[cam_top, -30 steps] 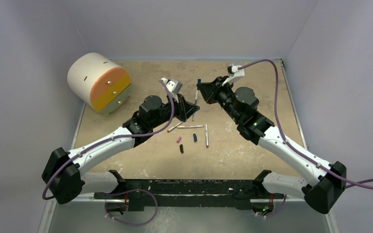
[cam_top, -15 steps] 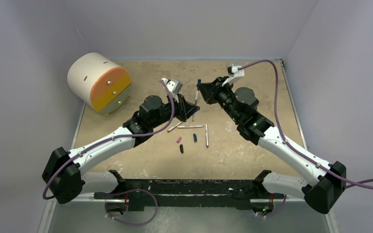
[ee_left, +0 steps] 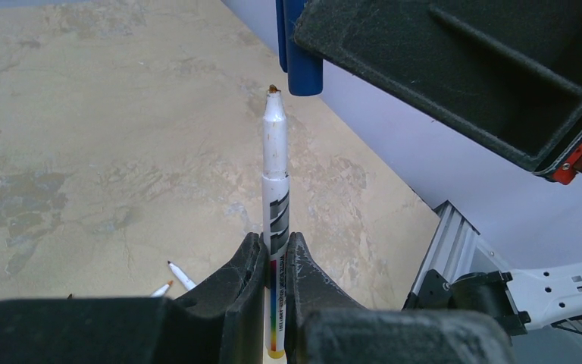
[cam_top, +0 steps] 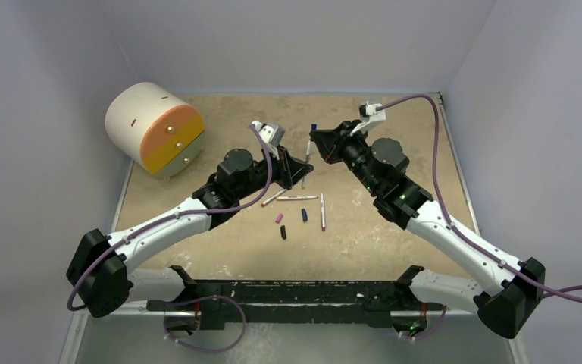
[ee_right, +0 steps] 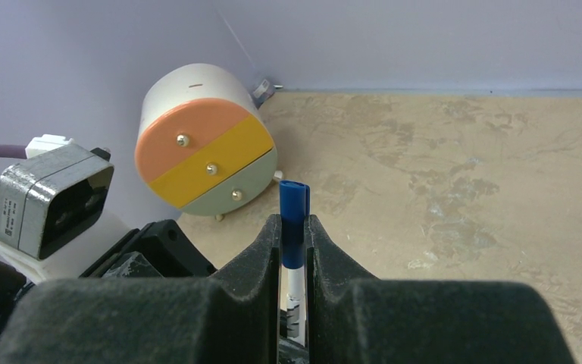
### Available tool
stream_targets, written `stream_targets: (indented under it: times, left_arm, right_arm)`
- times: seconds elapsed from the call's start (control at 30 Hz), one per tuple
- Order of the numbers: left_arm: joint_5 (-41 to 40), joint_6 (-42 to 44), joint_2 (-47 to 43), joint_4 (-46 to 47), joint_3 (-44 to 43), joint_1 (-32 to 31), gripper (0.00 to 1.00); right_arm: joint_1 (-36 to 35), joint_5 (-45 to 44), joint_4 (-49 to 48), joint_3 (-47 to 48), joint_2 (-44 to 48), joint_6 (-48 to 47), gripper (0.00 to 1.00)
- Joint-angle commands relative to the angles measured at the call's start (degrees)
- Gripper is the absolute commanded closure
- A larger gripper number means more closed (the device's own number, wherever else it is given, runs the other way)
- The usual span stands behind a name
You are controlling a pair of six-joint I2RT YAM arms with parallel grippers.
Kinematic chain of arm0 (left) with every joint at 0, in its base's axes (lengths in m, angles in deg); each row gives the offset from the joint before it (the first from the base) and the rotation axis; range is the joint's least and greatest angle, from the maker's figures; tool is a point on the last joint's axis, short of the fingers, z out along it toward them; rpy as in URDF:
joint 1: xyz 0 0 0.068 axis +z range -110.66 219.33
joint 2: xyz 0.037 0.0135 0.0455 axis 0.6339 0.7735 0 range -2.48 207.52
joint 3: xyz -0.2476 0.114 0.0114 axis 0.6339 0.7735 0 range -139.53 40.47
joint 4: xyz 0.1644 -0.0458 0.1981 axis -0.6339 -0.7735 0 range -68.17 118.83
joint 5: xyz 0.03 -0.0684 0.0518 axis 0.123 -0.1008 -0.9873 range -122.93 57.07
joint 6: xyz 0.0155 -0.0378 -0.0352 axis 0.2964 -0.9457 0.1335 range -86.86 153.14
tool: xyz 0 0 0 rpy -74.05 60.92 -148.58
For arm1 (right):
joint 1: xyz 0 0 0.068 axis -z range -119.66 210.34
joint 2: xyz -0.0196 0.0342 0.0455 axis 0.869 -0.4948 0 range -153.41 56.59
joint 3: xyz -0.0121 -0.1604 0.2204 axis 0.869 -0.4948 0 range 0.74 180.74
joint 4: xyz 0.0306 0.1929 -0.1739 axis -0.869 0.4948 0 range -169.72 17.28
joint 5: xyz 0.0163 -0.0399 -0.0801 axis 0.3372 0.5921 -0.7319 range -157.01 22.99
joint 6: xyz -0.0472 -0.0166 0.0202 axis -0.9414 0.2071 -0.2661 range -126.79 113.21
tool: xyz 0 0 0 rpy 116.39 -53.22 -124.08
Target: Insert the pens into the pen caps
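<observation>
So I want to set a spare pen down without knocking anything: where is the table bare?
Free: the near strip of table between the black cap and the front rail, and the far strip beside the round drawer unit. Crowded: the centre, with loose pens and caps.

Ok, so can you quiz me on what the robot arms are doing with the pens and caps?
1. True or false: the blue cap is already pushed onto the pen held in the left tool.
2. What does the right tool grip? A: a pen. B: the blue cap. C: nothing.
3. Fill in: ___ loose caps lie on the table.

Key
1. False. The cap sits just beside the pen's tip.
2. B.
3. Three: the pink cap, the dark blue cap and the black cap.
</observation>
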Motion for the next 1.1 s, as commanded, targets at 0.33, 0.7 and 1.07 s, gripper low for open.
stream_targets:
  times: [0.33, 0.7, 1.07]
  left_arm:
    - [2.18, -0.83, -0.86, 3.28, -1.66, 0.02, 1.00]
    - [2.80, -0.54, -1.20, 2.99, -1.39, 0.02, 1.00]
    - [2.97, -1.06, -1.34, 4.26, -1.93, 0.03, 1.00]
  right_arm:
    - [0.06, -0.01, -0.11, 3.15, 0.81, -2.91, 1.00]
    - [0.01, -0.25, 0.37, 5.08, 0.08, -4.01, 1.00]
    - [0.01, 0.40, -0.27, 2.45, -0.26, -2.25, 1.00]
